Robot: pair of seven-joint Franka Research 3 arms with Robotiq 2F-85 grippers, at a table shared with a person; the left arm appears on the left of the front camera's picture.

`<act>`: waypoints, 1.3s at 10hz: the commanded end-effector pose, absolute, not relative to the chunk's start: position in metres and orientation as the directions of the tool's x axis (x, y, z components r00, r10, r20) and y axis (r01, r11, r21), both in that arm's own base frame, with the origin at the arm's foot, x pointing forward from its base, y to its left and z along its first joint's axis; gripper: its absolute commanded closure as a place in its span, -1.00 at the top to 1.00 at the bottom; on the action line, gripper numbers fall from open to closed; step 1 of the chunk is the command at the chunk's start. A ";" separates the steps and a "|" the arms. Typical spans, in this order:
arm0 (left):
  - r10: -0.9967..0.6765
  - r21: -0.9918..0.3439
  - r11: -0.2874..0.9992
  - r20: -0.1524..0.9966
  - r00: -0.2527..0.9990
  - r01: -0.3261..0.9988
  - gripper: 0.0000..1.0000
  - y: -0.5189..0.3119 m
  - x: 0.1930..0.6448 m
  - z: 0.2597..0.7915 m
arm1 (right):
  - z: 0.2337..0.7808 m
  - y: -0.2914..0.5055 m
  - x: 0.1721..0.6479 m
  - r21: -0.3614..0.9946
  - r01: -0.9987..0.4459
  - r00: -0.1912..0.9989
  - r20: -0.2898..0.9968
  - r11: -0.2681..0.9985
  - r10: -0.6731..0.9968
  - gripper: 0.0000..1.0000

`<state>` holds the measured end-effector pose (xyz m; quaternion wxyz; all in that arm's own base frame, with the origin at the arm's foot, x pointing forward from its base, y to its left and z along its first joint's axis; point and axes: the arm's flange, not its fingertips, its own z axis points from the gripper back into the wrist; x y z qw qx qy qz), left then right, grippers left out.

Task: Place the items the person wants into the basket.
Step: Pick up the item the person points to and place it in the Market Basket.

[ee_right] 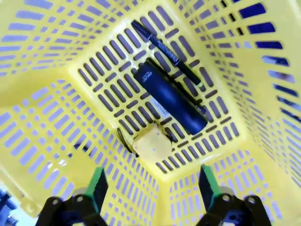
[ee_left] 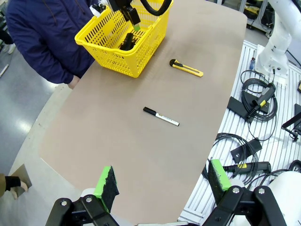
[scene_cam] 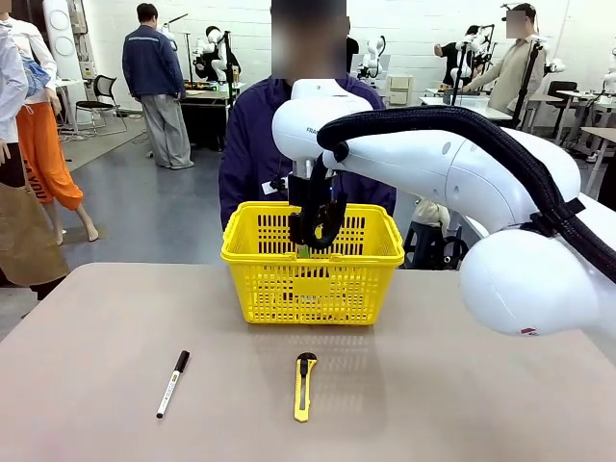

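Basket: the bright yellow plastic shopping basket with lattice sides (scene_cam: 313, 274) stands on the desk at 12 o'clock of the front view, at its far edge, just before the person.
Basket contents: on the perforated floor lie three things close together: a black stapler (ee_right: 169, 96) slanting across the middle, a slim black pen with a yellow-green end (ee_right: 165, 51) just beside it toward 1 o'clock, and a small round yellow tape measure (ee_right: 151, 145) toward 7 o'clock of the stapler, touching or nearly touching it.
Right gripper: the black right gripper (scene_cam: 316, 223) hangs over the open top of the basket, pointing down; its green-padded fingers (ee_right: 98, 186) stand apart with nothing between them, above the tape measure.
Left gripper: the left gripper (ee_left: 162, 181) hovers above the near end of the desk, well away from the basket; its fingers (ee_left: 107, 181) are spread wide and hold nothing.
Left outside: a white-barrelled marker with a black cap (scene_cam: 173, 382) lies on the desk at 7 o'clock of the basket; a yellow-and-black utility knife (scene_cam: 304, 386) lies at 6 o'clock, apart from the marker.
Desk: pale brown, flat top (scene_cam: 462, 385).
Person: the person in a dark navy zip-up jacket (scene_cam: 252, 144) stands behind the basket at the far side.
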<state>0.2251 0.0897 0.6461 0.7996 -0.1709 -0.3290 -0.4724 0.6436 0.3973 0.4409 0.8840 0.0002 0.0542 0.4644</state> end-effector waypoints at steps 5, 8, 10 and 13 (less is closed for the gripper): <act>-0.637 0.030 0.486 0.696 0.331 0.873 1.00 0.090 0.225 0.648 | 0.505 0.312 0.519 -0.106 -0.680 0.732 -0.048 0.725 0.680 1.00; -0.637 0.030 0.486 0.696 0.331 0.873 1.00 0.090 0.225 0.648 | 0.495 0.268 0.457 -0.111 -0.593 0.802 0.007 0.798 0.597 1.00; -0.637 0.030 0.486 0.696 0.331 0.873 1.00 0.090 0.225 0.648 | 0.492 0.239 0.421 -0.099 -0.535 0.834 0.091 0.839 0.544 1.00; -0.637 0.030 0.486 0.696 0.331 0.873 1.00 0.090 0.225 0.648 | 0.506 0.200 0.388 -0.064 -0.485 0.842 0.234 0.872 0.485 1.00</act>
